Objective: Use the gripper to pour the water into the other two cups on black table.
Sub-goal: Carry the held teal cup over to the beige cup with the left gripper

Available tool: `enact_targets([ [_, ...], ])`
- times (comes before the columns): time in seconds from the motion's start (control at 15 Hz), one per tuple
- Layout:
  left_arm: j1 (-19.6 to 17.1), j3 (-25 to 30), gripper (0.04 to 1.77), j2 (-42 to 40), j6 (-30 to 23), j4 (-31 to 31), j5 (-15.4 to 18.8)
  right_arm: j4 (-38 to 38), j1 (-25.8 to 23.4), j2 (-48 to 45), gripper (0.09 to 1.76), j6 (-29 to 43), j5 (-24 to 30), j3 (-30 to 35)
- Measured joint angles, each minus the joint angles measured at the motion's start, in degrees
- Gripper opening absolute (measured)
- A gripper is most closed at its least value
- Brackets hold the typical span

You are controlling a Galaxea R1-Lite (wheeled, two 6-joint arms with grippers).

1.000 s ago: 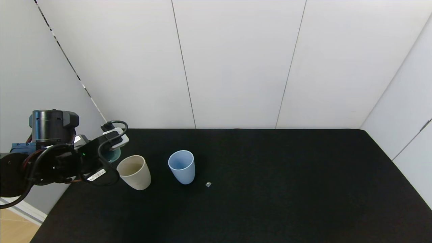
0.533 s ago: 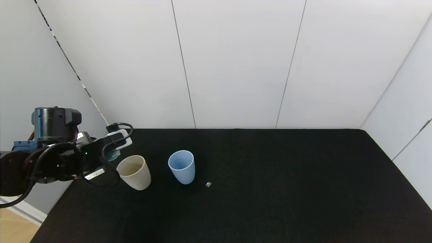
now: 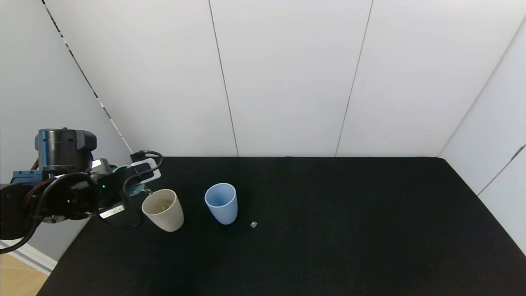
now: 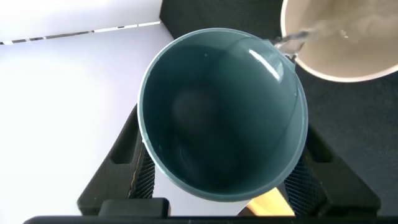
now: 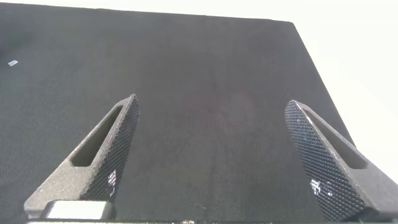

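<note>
your left gripper (image 4: 224, 180) has its jaws pinched on the teal cup (image 4: 222, 112), tipped over the beige cup (image 3: 162, 209) at the table's left side. a thin stream of water (image 4: 292, 42) runs off the teal rim into the beige cup (image 4: 342, 37). the light blue cup (image 3: 222, 203) stands upright just right of the beige one on the black table (image 3: 328, 230). your right gripper (image 5: 217, 162) hangs over bare table with its jaws spread wide.
</note>
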State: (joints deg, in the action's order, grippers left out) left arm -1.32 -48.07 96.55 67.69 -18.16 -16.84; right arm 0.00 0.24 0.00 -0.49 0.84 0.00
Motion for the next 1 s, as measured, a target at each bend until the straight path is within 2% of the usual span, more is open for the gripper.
enact_targets([
  [0.67, 0.0, -0.4, 1.15, -0.9, 1.7, 0.0, -0.5, 0.0, 0.0, 0.0, 1.71, 0.0, 0.0, 0.0],
  [1.0, 0.0, -0.1, 1.15, -0.8, -1.7, 0.0, 1.0, 0.0, 0.0, 0.0, 1.71, 0.0, 0.0, 0.0],
])
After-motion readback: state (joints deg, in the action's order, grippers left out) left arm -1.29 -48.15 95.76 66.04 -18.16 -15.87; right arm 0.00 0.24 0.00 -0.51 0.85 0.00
